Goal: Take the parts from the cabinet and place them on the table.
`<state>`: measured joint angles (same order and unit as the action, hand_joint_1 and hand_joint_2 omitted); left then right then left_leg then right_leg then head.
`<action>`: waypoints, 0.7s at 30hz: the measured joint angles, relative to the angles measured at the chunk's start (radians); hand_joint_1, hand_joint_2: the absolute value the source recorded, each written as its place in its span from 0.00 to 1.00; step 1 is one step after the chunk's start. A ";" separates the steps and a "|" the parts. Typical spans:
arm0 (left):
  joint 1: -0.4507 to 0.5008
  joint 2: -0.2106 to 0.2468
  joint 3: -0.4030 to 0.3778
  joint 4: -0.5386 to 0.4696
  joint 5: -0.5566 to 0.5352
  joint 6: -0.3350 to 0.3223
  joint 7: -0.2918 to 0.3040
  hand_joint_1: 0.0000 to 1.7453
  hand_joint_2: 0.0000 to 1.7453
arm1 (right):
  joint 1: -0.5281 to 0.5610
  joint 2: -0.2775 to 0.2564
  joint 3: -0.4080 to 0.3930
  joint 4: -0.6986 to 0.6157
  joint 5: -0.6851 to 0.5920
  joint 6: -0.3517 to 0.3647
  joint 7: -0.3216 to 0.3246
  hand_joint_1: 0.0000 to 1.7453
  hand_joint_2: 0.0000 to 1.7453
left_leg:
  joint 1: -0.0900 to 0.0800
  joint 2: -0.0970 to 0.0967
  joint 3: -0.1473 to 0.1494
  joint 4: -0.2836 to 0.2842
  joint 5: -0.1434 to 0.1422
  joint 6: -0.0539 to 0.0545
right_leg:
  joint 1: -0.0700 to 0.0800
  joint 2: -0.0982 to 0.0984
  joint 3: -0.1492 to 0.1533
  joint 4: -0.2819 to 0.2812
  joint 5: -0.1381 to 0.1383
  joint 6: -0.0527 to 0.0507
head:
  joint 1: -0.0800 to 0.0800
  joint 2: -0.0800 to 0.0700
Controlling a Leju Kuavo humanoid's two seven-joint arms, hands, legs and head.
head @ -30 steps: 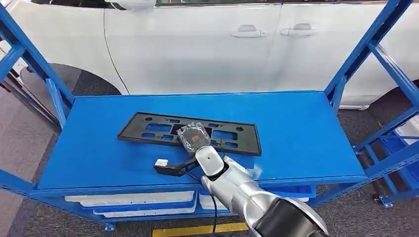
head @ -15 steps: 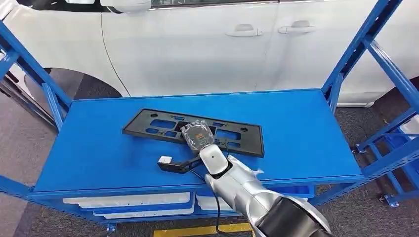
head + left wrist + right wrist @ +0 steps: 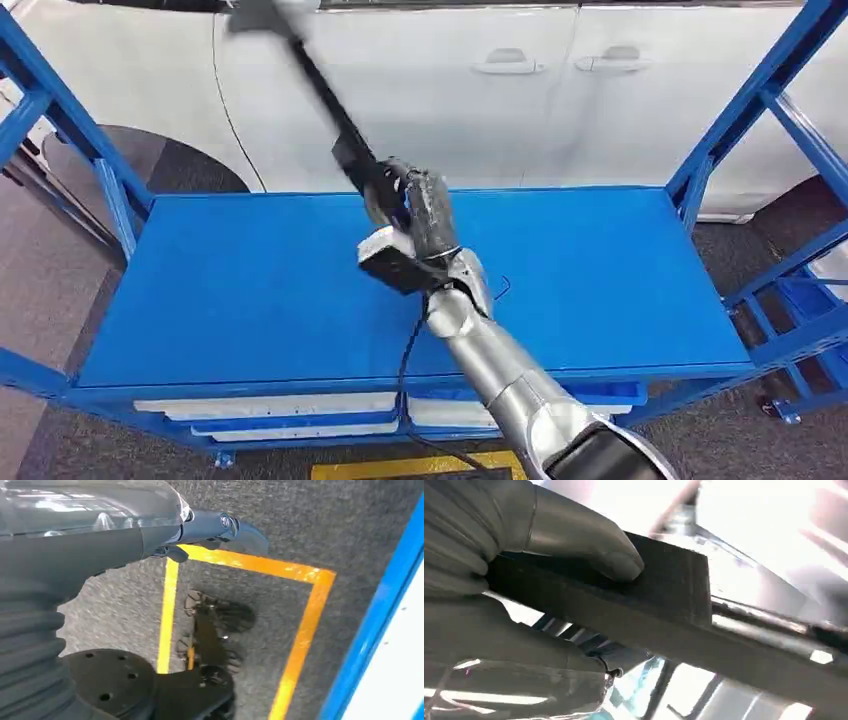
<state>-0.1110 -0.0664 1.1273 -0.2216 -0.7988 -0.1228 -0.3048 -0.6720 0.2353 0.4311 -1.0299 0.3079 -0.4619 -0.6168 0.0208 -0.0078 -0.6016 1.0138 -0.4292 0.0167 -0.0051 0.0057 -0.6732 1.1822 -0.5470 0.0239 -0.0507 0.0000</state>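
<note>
Right hand (image 3: 418,215) raised over the blue shelf (image 3: 250,290), gripping the black plate (image 3: 330,105).
Fingers (image 3: 574,535) pinching the plate's edge, thumb on top; plate lifted clear, tilted toward 11 o'clock before the white car (image 3: 450,90). Left hand (image 3: 125,525) low over floor, fingers' state unclear.

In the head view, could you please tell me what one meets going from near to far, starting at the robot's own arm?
Right arm → right hand gripping the black plate frame → blue shelf's far edge → white car.
</note>
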 joint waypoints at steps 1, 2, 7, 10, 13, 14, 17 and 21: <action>0.001 0.000 0.001 0.000 0.001 0.000 -0.001 0.00 1.00 | 0.016 -0.010 -0.005 -0.057 -0.045 0.011 0.003 1.00 1.00 | -0.001 0.000 0.000 0.000 -0.002 0.002 | 0.000 0.000 -0.040 0.083 -0.032 0.002 | 0.000 0.000; 0.003 0.002 0.002 0.000 0.003 0.000 -0.002 0.00 1.00 | 0.034 -0.021 -0.012 -0.102 -0.039 0.021 0.004 1.00 1.00 | -0.002 0.000 0.001 0.001 -0.002 0.003 | 0.000 0.000 -0.075 0.146 -0.046 0.003 | 0.000 0.000; 0.006 0.003 0.015 0.000 0.017 -0.011 -0.011 0.00 1.00 | 0.144 -0.080 -0.032 -0.376 -0.379 0.434 -0.069 1.00 1.00 | -0.005 -0.002 0.011 0.002 -0.011 -0.002 | 0.003 0.000 0.049 -0.139 0.122 -0.020 | 0.000 0.000; 0.009 0.006 0.024 0.000 0.024 -0.006 -0.011 0.00 1.00 | 0.241 -0.098 -0.057 -0.562 -0.543 0.771 -0.082 1.00 1.00 | -0.008 -0.006 0.011 0.003 -0.017 -0.014 | 0.013 -0.001 0.059 -0.162 0.109 -0.026 | 0.000 0.000; 0.014 0.014 0.032 0.000 0.034 0.000 -0.010 0.00 1.00 | 0.341 -0.106 -0.049 -0.688 -0.648 0.948 -0.083 1.00 1.00 | -0.008 -0.001 0.020 0.008 -0.034 -0.032 | 0.000 -0.005 0.075 -0.180 0.117 -0.043 | 0.000 0.000; 0.013 0.015 0.037 0.000 0.034 0.001 -0.008 0.00 1.00 | 0.365 -0.106 -0.040 -0.711 -0.646 0.967 -0.083 1.00 1.00 | -0.009 0.002 0.007 0.047 -0.068 -0.038 | 0.000 -0.006 0.077 -0.181 0.118 -0.049 | 0.000 0.000; 0.014 0.018 0.043 0.000 0.032 0.006 0.005 0.00 1.00 | 0.431 -0.105 -0.018 -0.762 -0.605 1.004 -0.083 1.00 1.00 | -0.006 0.002 -0.088 0.277 -0.184 -0.051 | 0.002 -0.008 0.074 -0.181 0.118 -0.051 | 0.000 0.000; 0.016 0.026 0.044 0.000 0.030 0.006 0.012 0.00 1.00 | 0.472 -0.105 0.003 -0.793 -0.589 1.018 -0.078 1.00 1.00 | -0.005 0.002 0.007 0.131 -0.091 -0.050 | 0.002 -0.007 0.070 -0.173 0.121 -0.050 | 0.000 0.000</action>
<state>-0.0952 -0.0404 1.1715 -0.2216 -0.7687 -0.1163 -0.2926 -0.2003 0.1305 0.4345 -1.8231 -0.2811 0.5558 -0.6947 0.0154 -0.0057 -0.5951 1.1452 -0.5207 -0.0336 -0.0035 -0.0010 -0.6033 1.0088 -0.4261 -0.0260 -0.0507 0.0000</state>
